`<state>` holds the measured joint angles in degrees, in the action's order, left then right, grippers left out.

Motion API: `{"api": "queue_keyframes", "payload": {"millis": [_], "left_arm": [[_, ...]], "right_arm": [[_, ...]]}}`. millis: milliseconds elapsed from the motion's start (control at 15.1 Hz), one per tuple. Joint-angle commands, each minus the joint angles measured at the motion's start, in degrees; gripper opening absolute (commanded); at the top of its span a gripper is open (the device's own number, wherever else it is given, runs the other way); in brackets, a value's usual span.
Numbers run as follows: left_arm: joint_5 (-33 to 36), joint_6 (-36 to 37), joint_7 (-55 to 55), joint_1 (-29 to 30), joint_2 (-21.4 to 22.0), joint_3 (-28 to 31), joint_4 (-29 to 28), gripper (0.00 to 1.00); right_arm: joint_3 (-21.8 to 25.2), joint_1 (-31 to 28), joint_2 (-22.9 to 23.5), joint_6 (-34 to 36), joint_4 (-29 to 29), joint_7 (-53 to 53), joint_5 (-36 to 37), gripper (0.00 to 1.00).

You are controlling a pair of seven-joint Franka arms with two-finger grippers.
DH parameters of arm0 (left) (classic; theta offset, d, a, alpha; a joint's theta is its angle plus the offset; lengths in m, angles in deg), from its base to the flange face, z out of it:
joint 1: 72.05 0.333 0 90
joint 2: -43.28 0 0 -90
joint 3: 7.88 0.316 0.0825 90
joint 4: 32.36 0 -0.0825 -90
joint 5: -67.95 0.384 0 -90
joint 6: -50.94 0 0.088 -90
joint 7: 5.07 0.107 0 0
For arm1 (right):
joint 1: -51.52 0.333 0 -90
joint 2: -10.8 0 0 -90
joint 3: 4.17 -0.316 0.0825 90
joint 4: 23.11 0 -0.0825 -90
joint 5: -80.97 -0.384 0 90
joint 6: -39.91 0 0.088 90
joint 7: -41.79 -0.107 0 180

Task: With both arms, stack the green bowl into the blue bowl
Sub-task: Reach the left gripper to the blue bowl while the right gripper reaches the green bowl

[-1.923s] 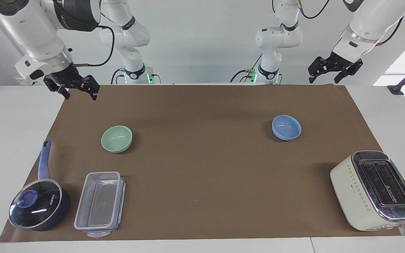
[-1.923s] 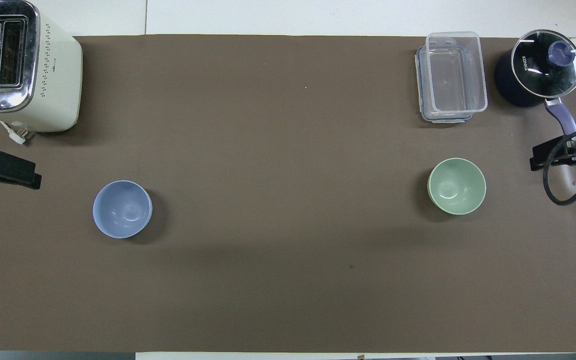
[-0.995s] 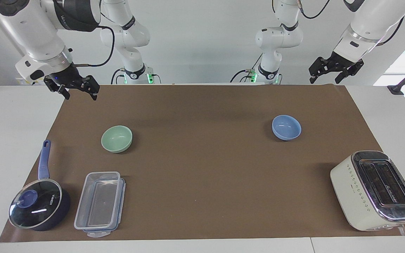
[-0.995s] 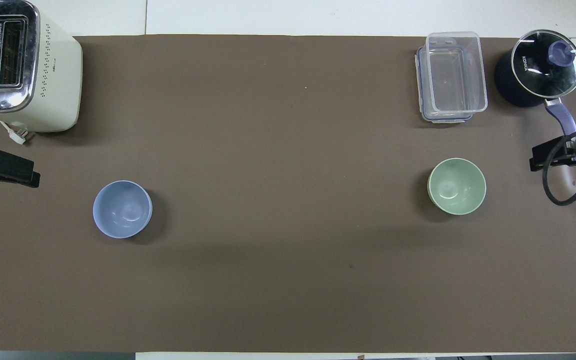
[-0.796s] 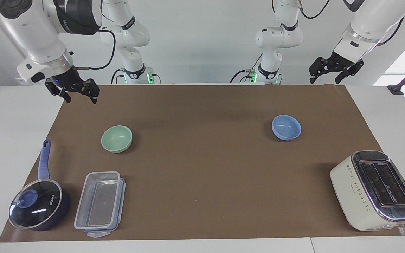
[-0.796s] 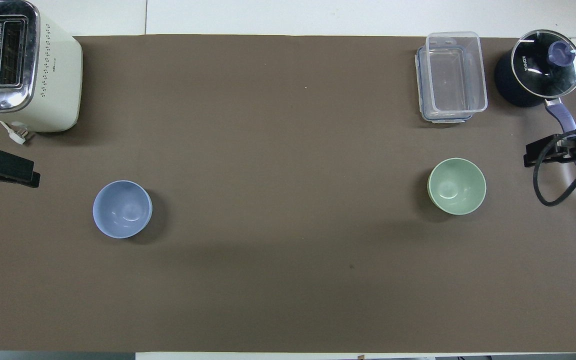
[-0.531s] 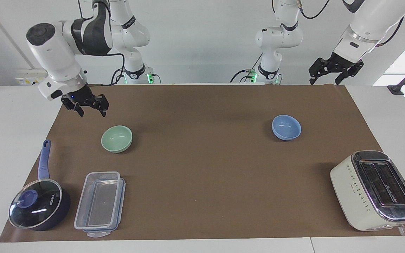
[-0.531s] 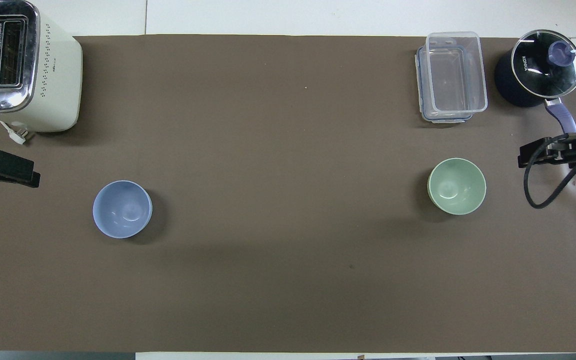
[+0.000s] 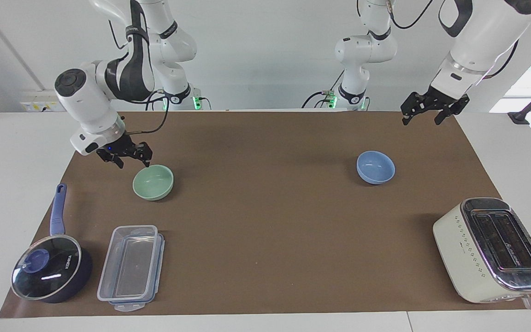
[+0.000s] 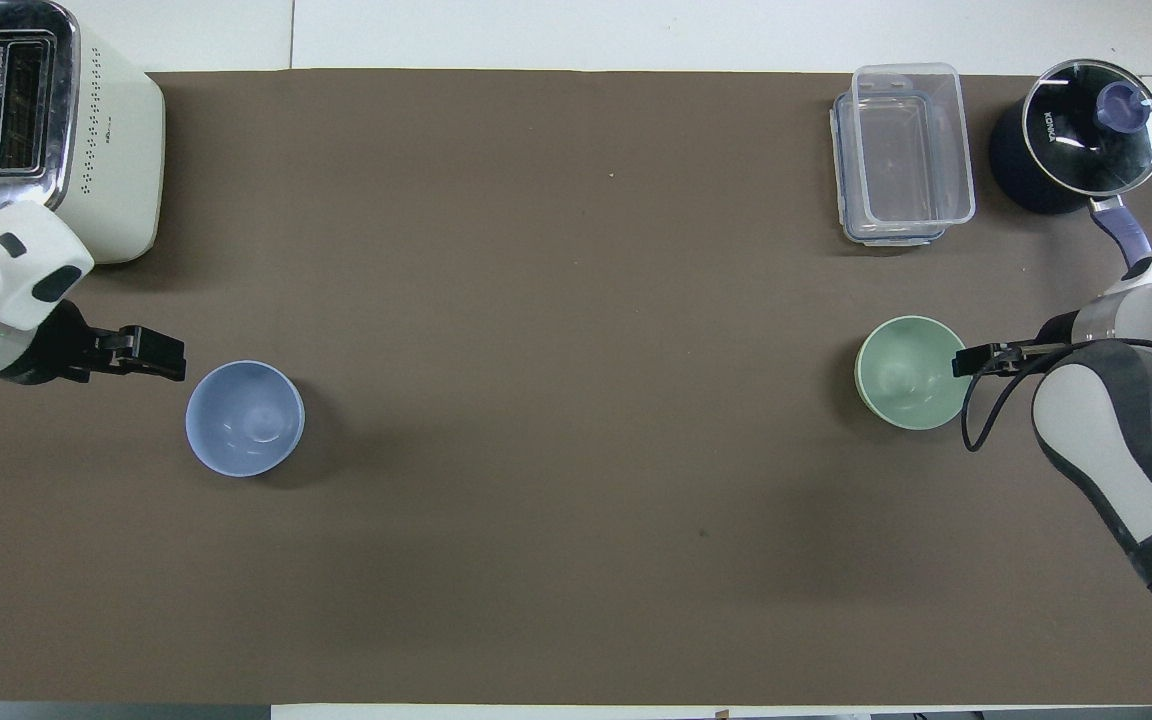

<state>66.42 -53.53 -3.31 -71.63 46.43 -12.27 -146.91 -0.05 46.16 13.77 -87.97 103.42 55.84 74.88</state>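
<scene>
- The right gripper [image 9: 132,161] hangs low just beside the green bowl [image 9: 153,182], at the rim toward the right arm's end, with its jaws apart and nothing between them.
- The left gripper [image 9: 431,112] is high over the brown mat [image 9: 265,258], toward the left arm's end of the worktop, with jaws wide open and empty.
- The green bowl sits upright on the mat toward the right arm's end; the blue bowl [image 9: 375,167] sits upright well apart from it, toward the left arm's end.
- Both bowls are small, round, smooth and matte, with thin rims and curved walls, and look alike in size.
- Risk, as I judge it: a jaw that lands on the rim rather than astride it would tip or push the light bowl across the mat.
- A pinch on a thin, smooth, curved wall could slip, so the bowl might swing or drop while carried across the worktop.
- Since the bowls are about the same size, an off-centre release could leave the green one perched crooked on the blue rim.
- A clear lidded plastic box [image 9: 130,267] and a dark pot [image 9: 52,273] with a glass lid lie farther from the robots than the green bowl; a cream and chrome toaster [image 9: 496,251] stands farther out than the blue bowl.
</scene>
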Motion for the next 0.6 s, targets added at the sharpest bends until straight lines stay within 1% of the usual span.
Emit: {"api": "queue_keyframes", "payload": {"millis": [0, 133, 265, 398, 531], "left_arm": [[-0.6, -8.8, 5.2, 2.0, 0.0, 0.1, -8.8, 1.00], [-0.6, -14.8, 6.2, 2.2, -0.9, 0.1, -13.0, 1.00], [-0.6, -17.2, 6.3, 2.3, -2.0, 0.1, -13.8, 1.00], [-0.6, -18.2, 8.7, 3.3, -3.2, 0.1, -13.9, 1.00], [-0.6, -20.5, 10.5, 4.2, -3.5, 0.1, -15.3, 1.00]], "right_arm": [[-0.5, 0.3, -0.4, -3.8, 3.2, 1.1, -2.1, 0.83], [-0.5, 0.3, 0.8, -4.8, 3.3, 1.2, -2.2, 0.74], [-0.5, 0.3, 1.7, -4.9, 3.3, 1.8, -2.3, 0.68], [-0.5, 0.5, 1.8, -4.9, 3.3, 1.9, -2.4, 0.66], [-0.5, 0.6, 1.7, -5.0, 3.6, 1.9, -2.4, 0.64]]}}
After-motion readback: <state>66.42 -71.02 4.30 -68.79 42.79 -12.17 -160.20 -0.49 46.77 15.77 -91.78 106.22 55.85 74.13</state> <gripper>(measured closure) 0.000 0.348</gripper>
